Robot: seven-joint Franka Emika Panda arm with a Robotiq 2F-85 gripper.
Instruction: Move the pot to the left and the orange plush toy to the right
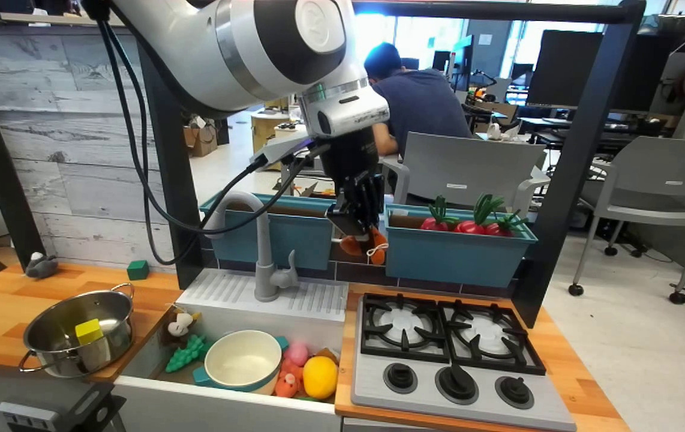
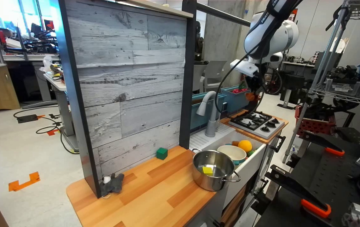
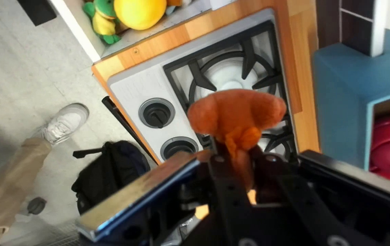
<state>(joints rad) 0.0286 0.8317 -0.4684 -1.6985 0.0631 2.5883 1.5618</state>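
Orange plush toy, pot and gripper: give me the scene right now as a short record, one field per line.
Gripper: gripping the orange plush toy
Toy position: in the air, apparently over the stove
Pot: upright on the wooden counter near its front edge, beside the sink
In pot: yellow block
In sink, among others: cream bowl, yellow round toy
Not yet done: setting the toy down

In an ext. view, robot arm [image 2: 276, 36] reads "FRAN" & "EM" in wht. caps, rest not vis.
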